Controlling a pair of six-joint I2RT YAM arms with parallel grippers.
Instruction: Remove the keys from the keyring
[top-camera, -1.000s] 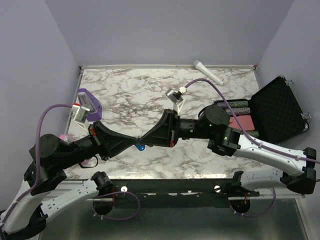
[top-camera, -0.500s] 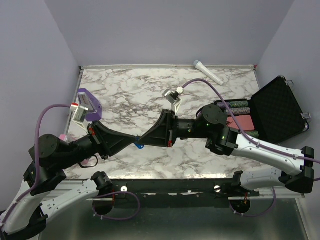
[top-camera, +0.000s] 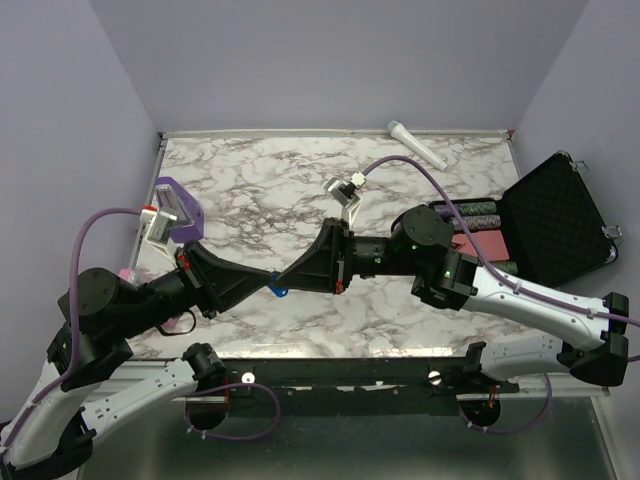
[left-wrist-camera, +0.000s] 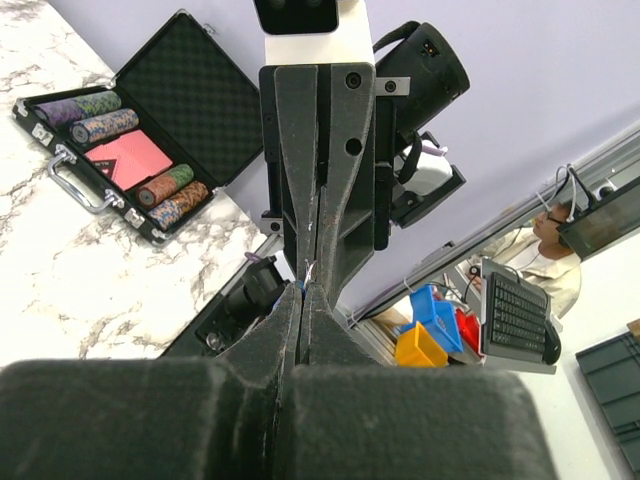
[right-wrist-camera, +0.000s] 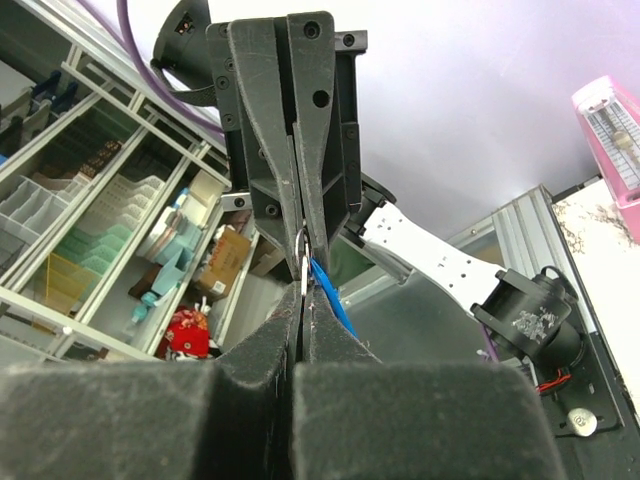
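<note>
My two grippers meet tip to tip above the middle of the marble table (top-camera: 250, 180). My left gripper (top-camera: 271, 282) is shut on the thin metal ring of the keyring. Its blue oval tag (top-camera: 282, 293) hangs just under the joined tips. My right gripper (top-camera: 287, 277) is shut on the small silver key. In the right wrist view the key (right-wrist-camera: 303, 272) runs into my right gripper (right-wrist-camera: 303, 298), the blue tag (right-wrist-camera: 330, 293) lies beside one finger, and the left gripper (right-wrist-camera: 303, 236) is shut straight above. In the left wrist view my left gripper (left-wrist-camera: 303, 290) faces the shut right gripper (left-wrist-camera: 313, 258).
A purple wedge-shaped block (top-camera: 172, 198) stands at the table's left edge, behind the left wrist. A white tube (top-camera: 420, 144) lies at the back right. An open black case (top-camera: 545, 228) with poker chips sits at the right. Something pink (top-camera: 126, 272) shows at the left edge.
The right arm has shifted slightly to the left and its wrist has turned a little. The tips stay joined and the blue tag has barely moved. The left arm has not moved.
</note>
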